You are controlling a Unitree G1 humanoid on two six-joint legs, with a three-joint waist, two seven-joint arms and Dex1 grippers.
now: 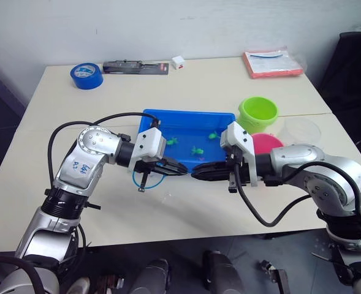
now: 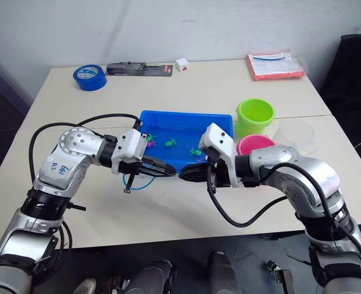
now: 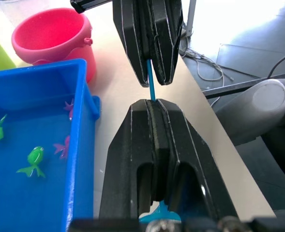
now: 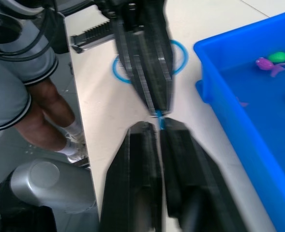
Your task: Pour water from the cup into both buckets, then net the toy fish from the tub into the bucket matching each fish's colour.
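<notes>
Both grippers meet tip to tip just in front of the tub's near wall. Left gripper (image 1: 175,166) pressed shut on the net's thin blue handle; right gripper (image 1: 200,171) still closing on that handle, from the opposite end. Net (image 1: 148,177): blue hoop hangs below the left gripper, over the surface (image 1: 168,214), not in the water. Looks like a hand-over of the net between arms.

Tub (image 1: 186,114) sits just behind both grippers. Toy fish (image 1: 197,150) lie in it: about three green and three pink can be made out across the views.

Buckets, two: green bucket (image 1: 258,111) and pink bucket (image 1: 268,143), behind the right gripper. Cup (image 1: 303,130), one, beyond the pink bucket, upright.

Judgement: pouring seems finished, water level not checkable. Netting barely begun; no fish visible in a bucket.
</notes>
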